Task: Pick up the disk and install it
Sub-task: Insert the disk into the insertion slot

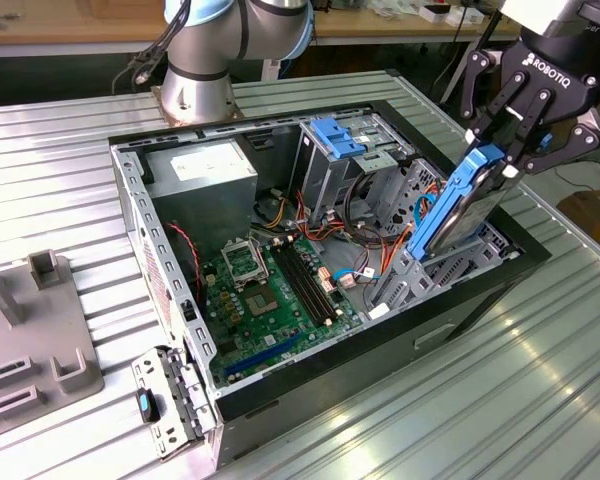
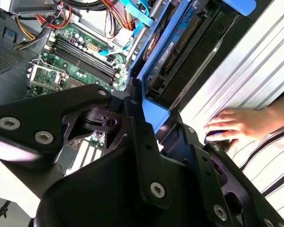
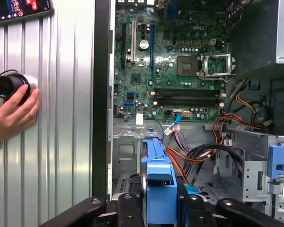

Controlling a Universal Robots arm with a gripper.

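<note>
One gripper (image 1: 499,160): clamped on the disk (image 1: 458,208), at its upper end.
Risk: the tilted disk could snag the drive bay (image 1: 442,272) edge.

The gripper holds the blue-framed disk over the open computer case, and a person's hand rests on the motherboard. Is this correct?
Not fully. The hand rests on the ribbed metal table beside the case, not on the motherboard; the first wrist view shows this. The gripper does hold the disk over the open case.
</note>
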